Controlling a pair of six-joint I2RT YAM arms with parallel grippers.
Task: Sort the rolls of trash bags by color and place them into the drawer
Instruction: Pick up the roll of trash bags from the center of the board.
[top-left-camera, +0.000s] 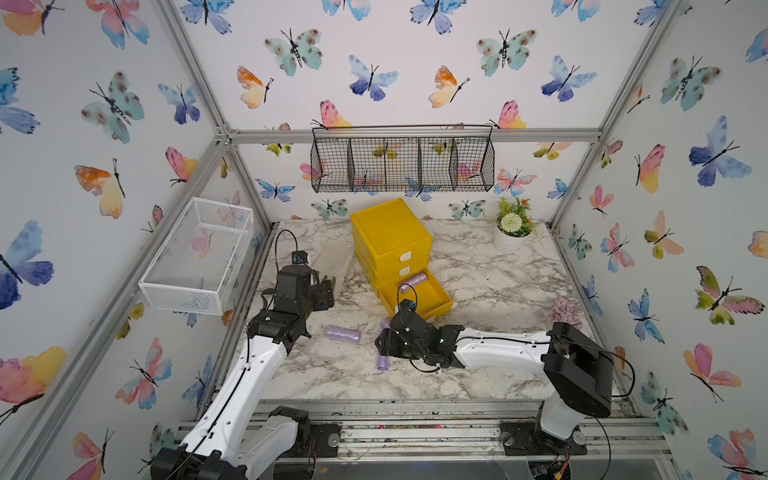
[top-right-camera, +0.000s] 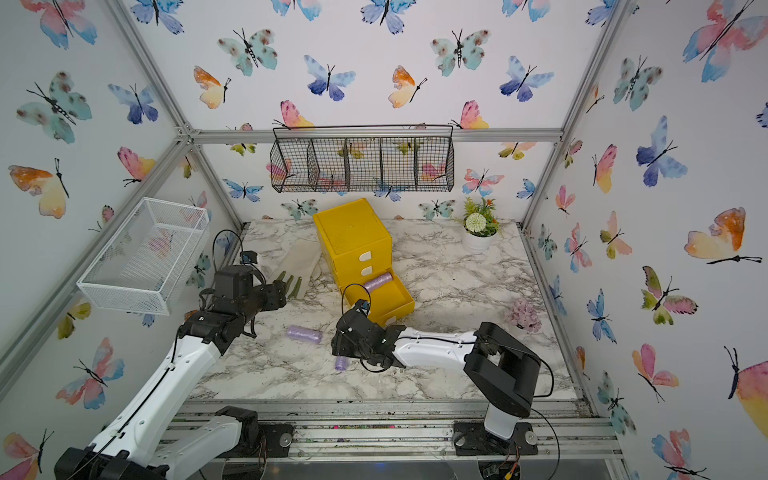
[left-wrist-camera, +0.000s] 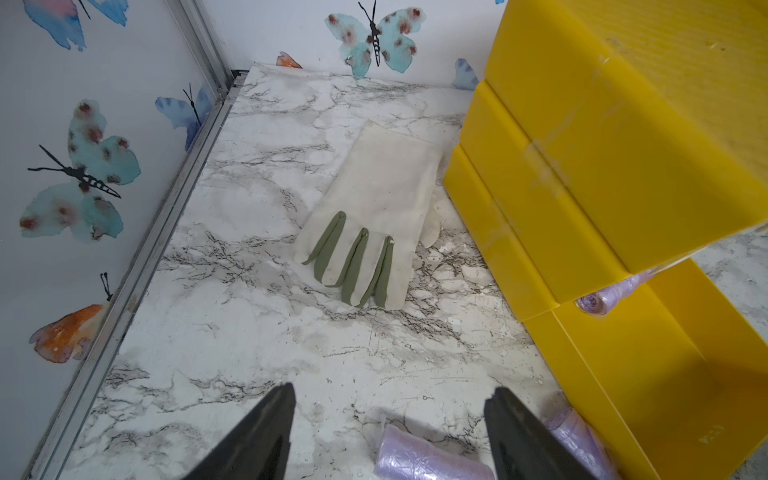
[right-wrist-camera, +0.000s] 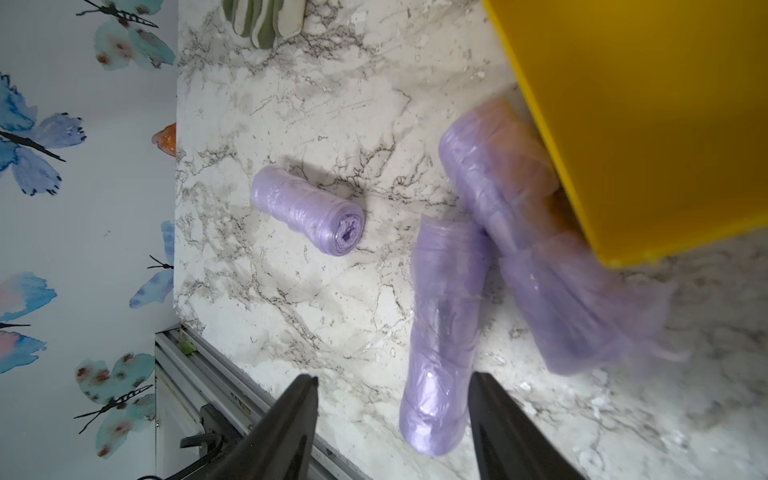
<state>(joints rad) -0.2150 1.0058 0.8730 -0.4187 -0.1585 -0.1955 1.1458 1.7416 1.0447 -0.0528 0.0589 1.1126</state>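
Note:
Every roll of trash bags in view is lilac. One lies in the open bottom drawer (top-left-camera: 434, 300) of the yellow drawer unit (top-left-camera: 388, 232), at the back of the tray (top-left-camera: 413, 280) (left-wrist-camera: 602, 297). Another rests on the marble left of the drawer (top-left-camera: 343, 333) (right-wrist-camera: 307, 210). My left gripper (left-wrist-camera: 388, 399) hovers open above the table near that roll (left-wrist-camera: 428, 459), touching nothing. My right gripper (right-wrist-camera: 392, 382) is open and low in front of the drawer, with one roll (right-wrist-camera: 444, 332) lying loose between its fingers. A blurred roll (right-wrist-camera: 540, 232) sits against the drawer's outer wall.
A cream glove with green fingers (left-wrist-camera: 374, 216) lies left of the yellow unit. A white wire basket (top-left-camera: 199, 253) hangs on the left wall and a black wire basket (top-left-camera: 403, 162) on the back wall. A potted plant (top-left-camera: 513, 228) and a pink flower (top-left-camera: 565, 311) stand on the right.

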